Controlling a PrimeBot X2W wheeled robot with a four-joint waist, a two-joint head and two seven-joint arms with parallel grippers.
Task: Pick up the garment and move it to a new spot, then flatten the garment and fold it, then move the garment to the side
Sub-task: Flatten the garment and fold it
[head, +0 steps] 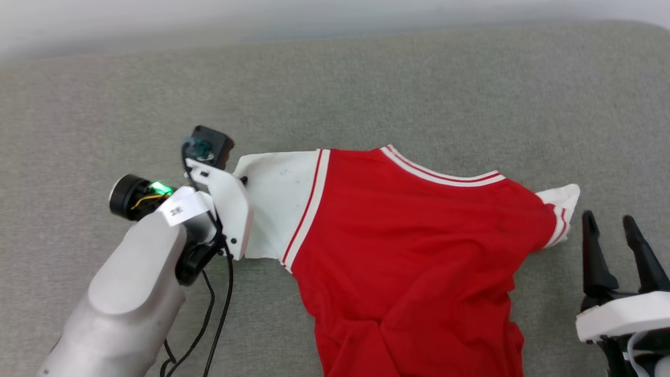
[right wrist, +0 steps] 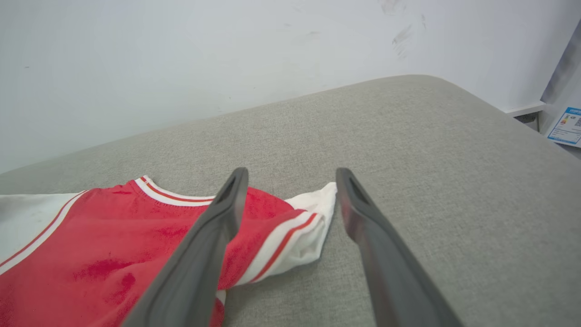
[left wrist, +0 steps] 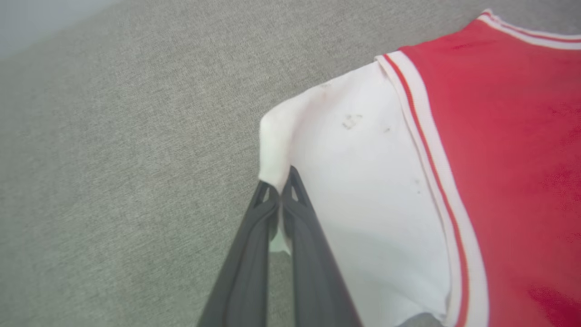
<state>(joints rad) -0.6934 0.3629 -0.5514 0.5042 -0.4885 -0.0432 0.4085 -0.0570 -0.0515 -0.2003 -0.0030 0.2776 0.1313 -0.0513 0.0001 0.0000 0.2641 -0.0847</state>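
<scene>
The garment [head: 413, 246], red with white short sleeves and red-white striped trim, lies partly spread on the grey cushioned surface [head: 366, 84]. Its lower part is rumpled toward the near edge. My left gripper [head: 242, 181] is at the outer edge of the left white sleeve [head: 277, 204]. In the left wrist view this gripper [left wrist: 278, 184] is shut on the sleeve's edge [left wrist: 272, 154], which is pinched up between the dark fingers. My right gripper [head: 610, 220] stands open, just right of the crumpled right sleeve [head: 562, 201]. In the right wrist view its fingers [right wrist: 291, 175] straddle that sleeve [right wrist: 313, 227] without touching it.
A pale wall [right wrist: 227, 59] runs behind the surface's far edge. The surface rounds off at its far right corner [right wrist: 476, 100], beyond which a printed label [right wrist: 567, 125] hangs. Black cables [head: 209, 324] trail from my left forearm.
</scene>
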